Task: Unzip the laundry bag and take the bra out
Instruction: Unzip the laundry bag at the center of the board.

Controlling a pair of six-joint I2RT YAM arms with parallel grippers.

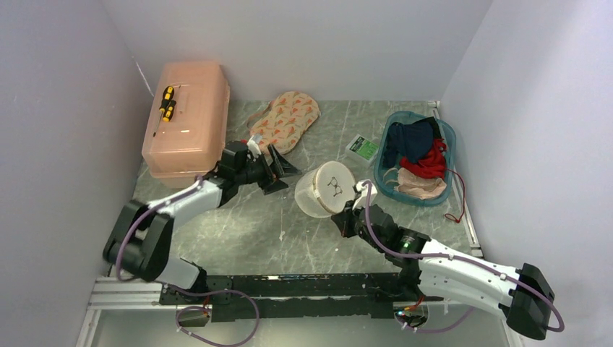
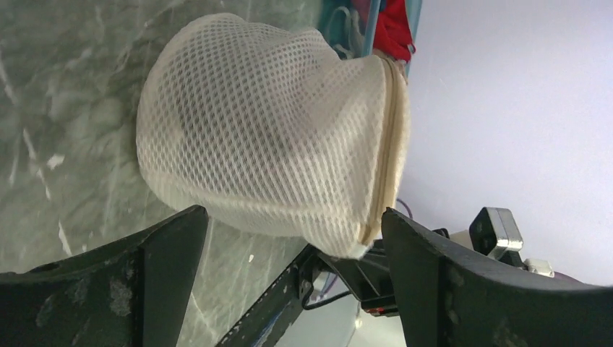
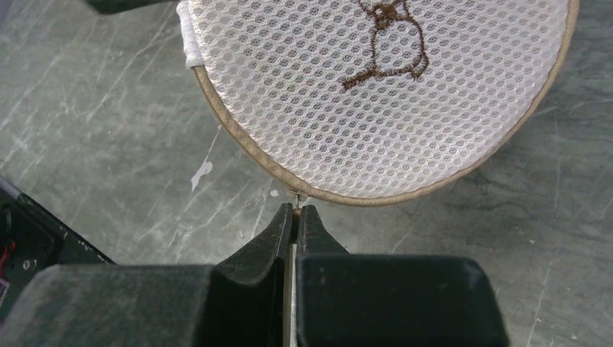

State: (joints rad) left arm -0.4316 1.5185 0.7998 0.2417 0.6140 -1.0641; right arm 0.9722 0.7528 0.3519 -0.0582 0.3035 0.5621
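The white mesh laundry bag lies tilted on the table, its round lid with the small bra icon facing my right arm. My left gripper is open just left of the bag; in the left wrist view the bag's mesh side sits just beyond the open gripper. My right gripper is shut on the zipper pull at the lid's cream rim, seen in the right wrist view. The zip looks closed. No dark maroon bra is in view.
A teal basket at the right holds dark blue, red and beige cloth. A pink lidded box with a yellow screwdriver stands at the back left. A beige orange-marked piece and a green packet lie behind the bag.
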